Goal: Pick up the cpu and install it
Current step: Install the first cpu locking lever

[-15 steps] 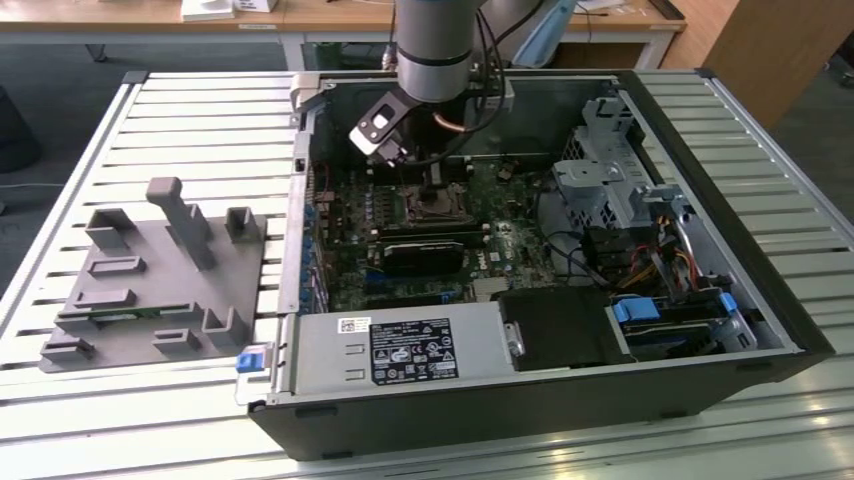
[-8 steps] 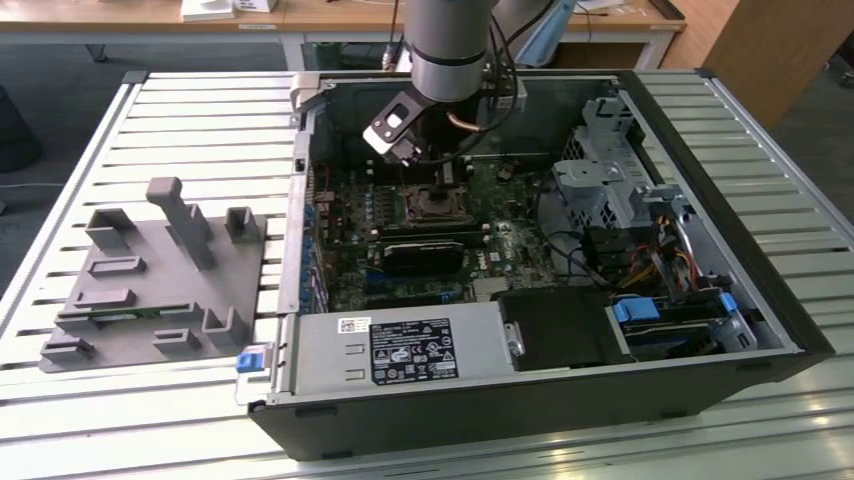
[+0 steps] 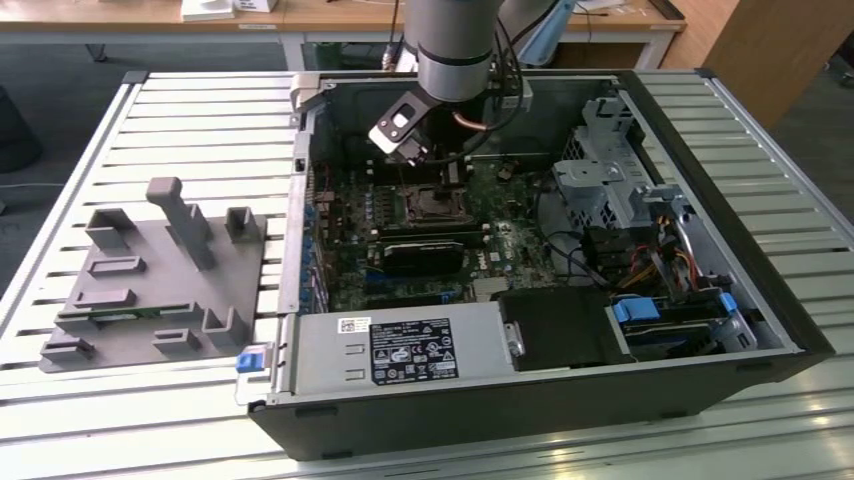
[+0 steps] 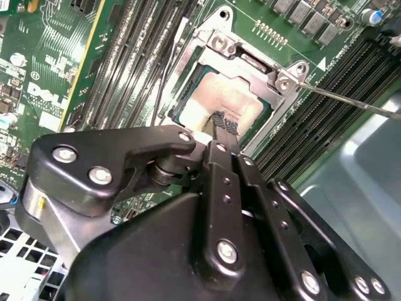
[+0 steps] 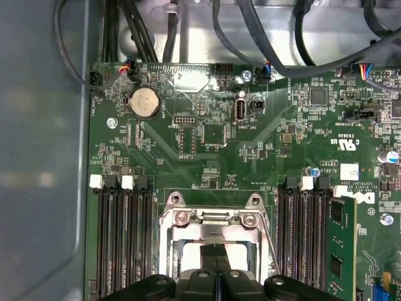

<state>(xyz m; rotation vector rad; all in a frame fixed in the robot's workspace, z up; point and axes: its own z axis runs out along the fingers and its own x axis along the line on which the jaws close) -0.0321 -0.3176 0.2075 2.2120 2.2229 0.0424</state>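
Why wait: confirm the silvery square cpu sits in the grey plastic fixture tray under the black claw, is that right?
Not the tray. In the second wrist view the silvery square cpu lies within the metal-framed motherboard socket, directly under the black claw. The grey plastic fixture tray sits outside the computer case, seen in the exterior view.

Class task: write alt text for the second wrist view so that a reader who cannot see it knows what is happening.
The black tool reaches down to the cpu, its tip at the chip's silvery top, which lies inside the metal-framed socket of the green motherboard. Rows of dark memory slots flank the socket, and a thin metal lever juts out beside it.
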